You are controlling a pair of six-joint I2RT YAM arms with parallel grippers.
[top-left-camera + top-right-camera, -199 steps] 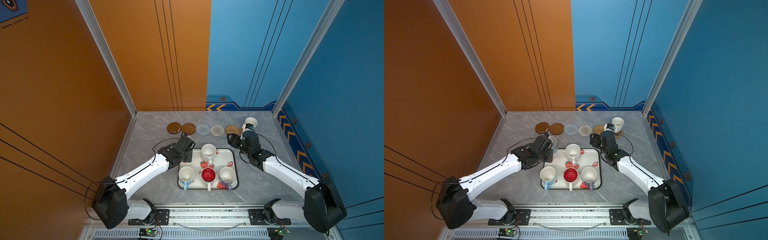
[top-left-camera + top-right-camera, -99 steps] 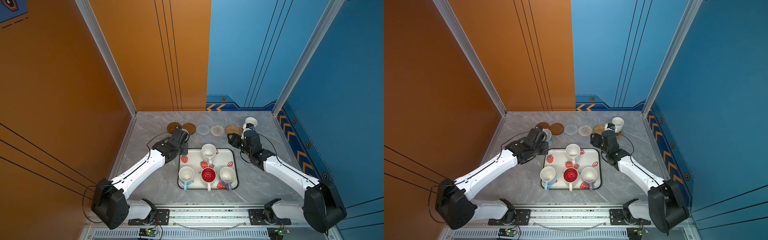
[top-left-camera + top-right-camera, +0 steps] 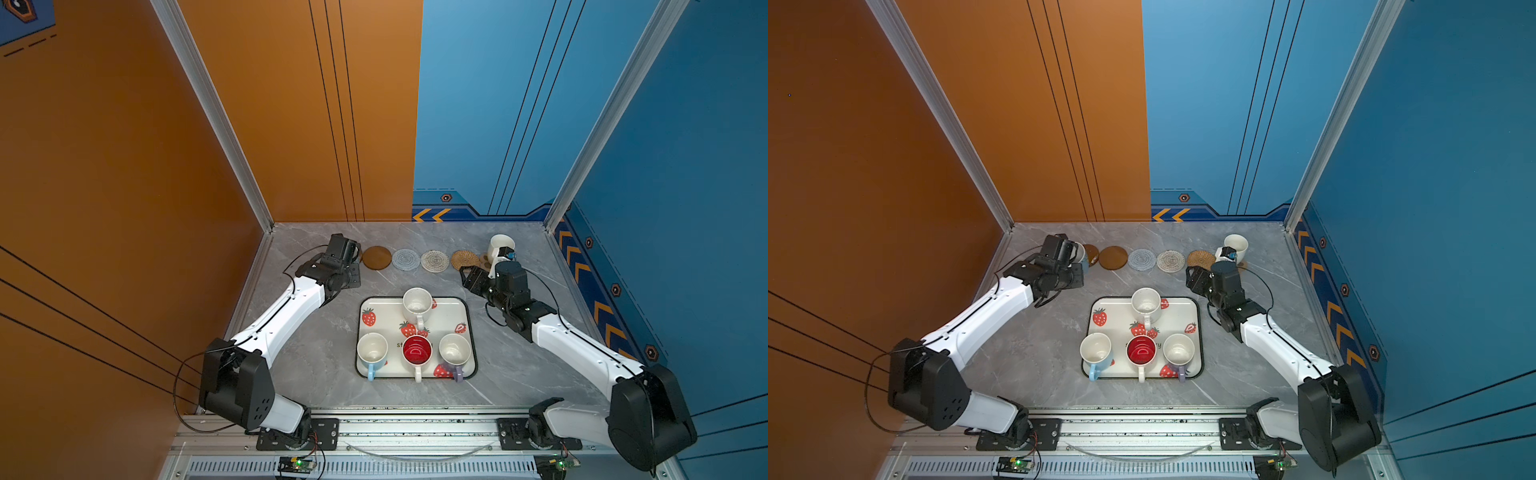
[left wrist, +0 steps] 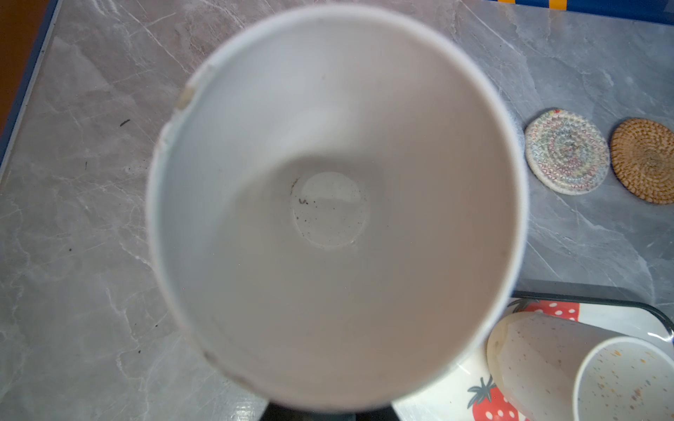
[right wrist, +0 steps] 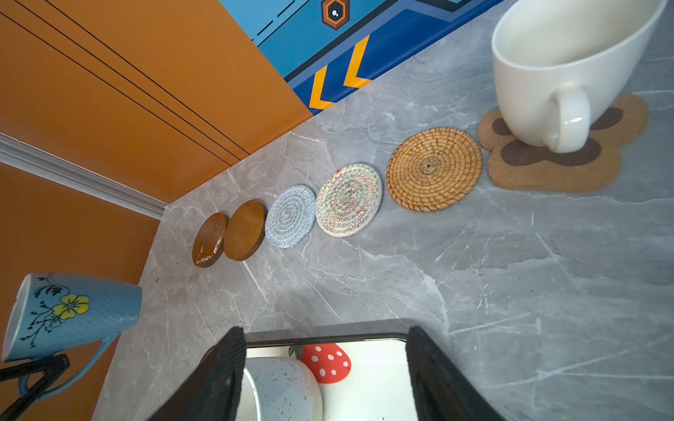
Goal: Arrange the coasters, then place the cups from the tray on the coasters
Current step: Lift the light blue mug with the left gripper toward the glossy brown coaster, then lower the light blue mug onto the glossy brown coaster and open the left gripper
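Two letters [image 3: 400, 345], "st", on tray [image 3: 446, 311]

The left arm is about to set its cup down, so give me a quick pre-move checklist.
1. Grip: left hand shut on the handle of the blue cup: ok.
2. Target: leftmost brown disc bare: ok.
3. Alignment: blue cup centred over that disc: cannot tell.
4. Clearance: right hand open, apart from the blue cup: ok.
5. Done step: white cup stands on paw-print coaster: ok.

Blue mug [image 4: 328, 218] blurred, handle unseen in left wrist view
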